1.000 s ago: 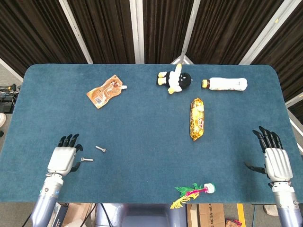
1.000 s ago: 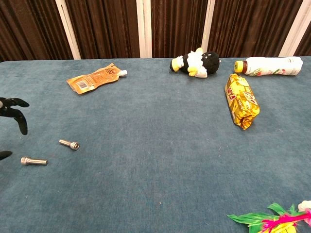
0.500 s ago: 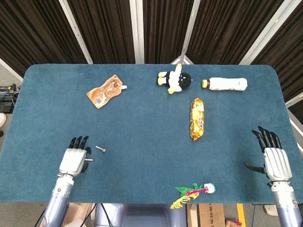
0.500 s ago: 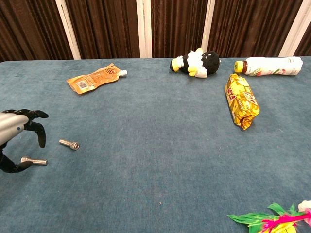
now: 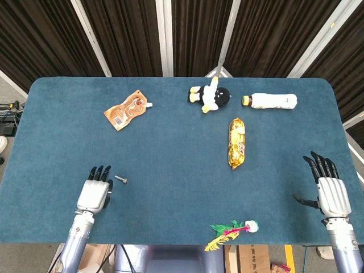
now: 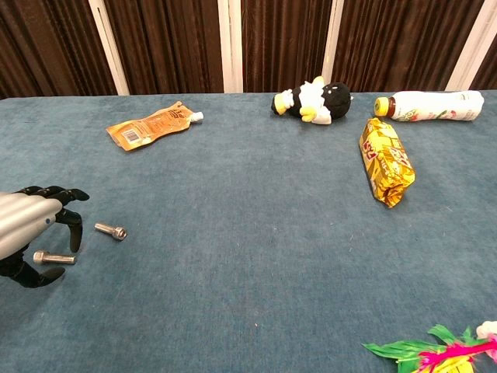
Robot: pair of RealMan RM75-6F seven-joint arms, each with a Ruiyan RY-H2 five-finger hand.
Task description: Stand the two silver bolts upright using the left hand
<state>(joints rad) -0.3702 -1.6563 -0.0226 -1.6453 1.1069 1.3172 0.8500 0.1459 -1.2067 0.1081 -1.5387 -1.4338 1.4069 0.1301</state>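
Dark curtains back the blue surface (image 5: 170,142), where both silver bolts lie flat near the front left corner. Over the last second we see the left robot hand (image 6: 27,233) has slid in from the edge and now sits over the nearer bolt (image 6: 53,257), fingers curved above it and thumb below; whether it touches yet we cannot quite tell, but nothing is grasped. That reads as the approach for the first pickup. The nearer bolt's long axis runs roughly left to right, head toward the left. The farther bolt (image 6: 111,230) lies just beyond the fingertips, angled, head at its right end. The right robot hand (image 5: 331,190) rests released, fingers spread, far off.
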